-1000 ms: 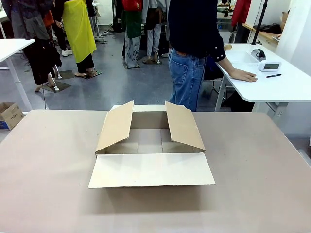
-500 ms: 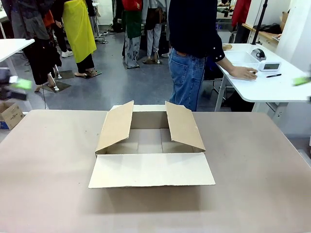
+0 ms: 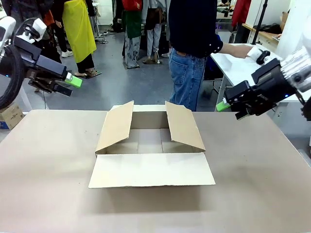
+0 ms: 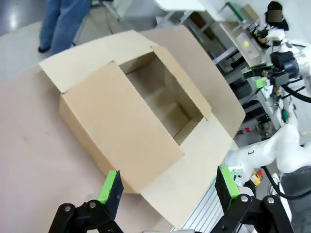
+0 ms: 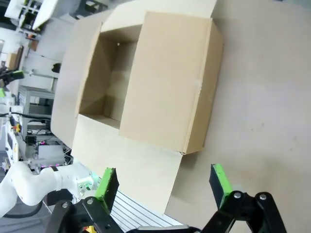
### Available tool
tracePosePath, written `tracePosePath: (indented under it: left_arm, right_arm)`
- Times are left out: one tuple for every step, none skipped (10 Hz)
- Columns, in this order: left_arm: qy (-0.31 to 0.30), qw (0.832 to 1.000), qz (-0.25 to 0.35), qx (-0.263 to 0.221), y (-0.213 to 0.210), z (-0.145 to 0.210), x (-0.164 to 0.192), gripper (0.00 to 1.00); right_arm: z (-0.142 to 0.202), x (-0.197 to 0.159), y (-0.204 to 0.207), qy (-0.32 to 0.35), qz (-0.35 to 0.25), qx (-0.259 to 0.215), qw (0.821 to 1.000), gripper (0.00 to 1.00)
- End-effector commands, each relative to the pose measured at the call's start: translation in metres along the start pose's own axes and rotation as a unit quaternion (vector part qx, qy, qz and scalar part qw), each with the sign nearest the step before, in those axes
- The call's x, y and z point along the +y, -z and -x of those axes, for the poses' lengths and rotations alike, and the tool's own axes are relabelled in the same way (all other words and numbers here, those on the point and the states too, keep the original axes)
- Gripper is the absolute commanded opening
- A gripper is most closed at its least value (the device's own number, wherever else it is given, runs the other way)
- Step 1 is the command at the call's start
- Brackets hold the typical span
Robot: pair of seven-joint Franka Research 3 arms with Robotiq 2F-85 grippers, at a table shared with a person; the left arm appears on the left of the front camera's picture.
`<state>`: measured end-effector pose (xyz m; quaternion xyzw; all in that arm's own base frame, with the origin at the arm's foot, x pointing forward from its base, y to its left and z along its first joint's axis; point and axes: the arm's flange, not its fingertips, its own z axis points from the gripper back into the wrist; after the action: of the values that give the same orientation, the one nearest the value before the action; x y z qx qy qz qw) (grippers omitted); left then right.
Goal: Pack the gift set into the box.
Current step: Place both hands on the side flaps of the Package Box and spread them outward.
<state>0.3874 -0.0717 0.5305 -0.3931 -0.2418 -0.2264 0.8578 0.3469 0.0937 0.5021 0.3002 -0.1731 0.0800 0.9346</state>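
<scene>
The box [image 3: 150, 145] sat unmoved mid-frame on the bench [image 3: 43, 170], flaps open and nothing inside, while the left claw [image 3: 69, 85] and right claw [image 3: 231, 110], absent a second earlier, had swung in at either upper side, both wide and empty, so packing had yet to start.

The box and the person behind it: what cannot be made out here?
Front view: the floor of the box is partly hidden by its two raised side flaps and near wall.
Both wrist views: one flap covers part of the inside.
Front view: the person is cut off by the top edge; what the hand touches on the far white table is too small to tell.
</scene>
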Motion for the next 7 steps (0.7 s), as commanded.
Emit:
tracePosePath:
  left_arm:
    - [-0.037,0.994,-0.096,0.038,0.039,-0.019,-0.029,1.0]
    - [-0.03,0.979,-0.184,0.085,0.068,-0.041,-0.057,1.0]
    - [-0.029,0.954,-0.269,0.132,0.104,-0.069,-0.083,1.0]
    - [-0.045,0.923,-0.334,0.186,0.132,-0.084,-0.095,1.0]
    - [-0.071,0.917,-0.336,0.203,0.159,-0.089,-0.099,1.0]
    - [-0.067,0.925,-0.3,0.225,0.179,-0.07,-0.092,1.0]
    - [0.001,0.954,-0.279,0.109,0.151,-0.055,-0.102,1.0]
  right_arm:
    - [0.004,0.008,-0.019,0.0,-0.01,-0.016,1.0,1.0]
    - [0.004,0.008,-0.019,0.0,-0.01,-0.016,1.0,1.0]
    - [0.004,0.008,-0.019,0.0,-0.01,-0.016,1.0,1.0]
    - [0.004,0.008,-0.019,0.0,-0.01,-0.016,1.0,1.0]
    - [0.004,0.008,-0.019,0.0,-0.01,-0.016,1.0,1.0]
    - [0.004,0.008,-0.019,0.0,-0.01,-0.016,1.0,1.0]
    - [0.004,0.008,-0.019,0.0,-0.01,-0.016,1.0,1.0]
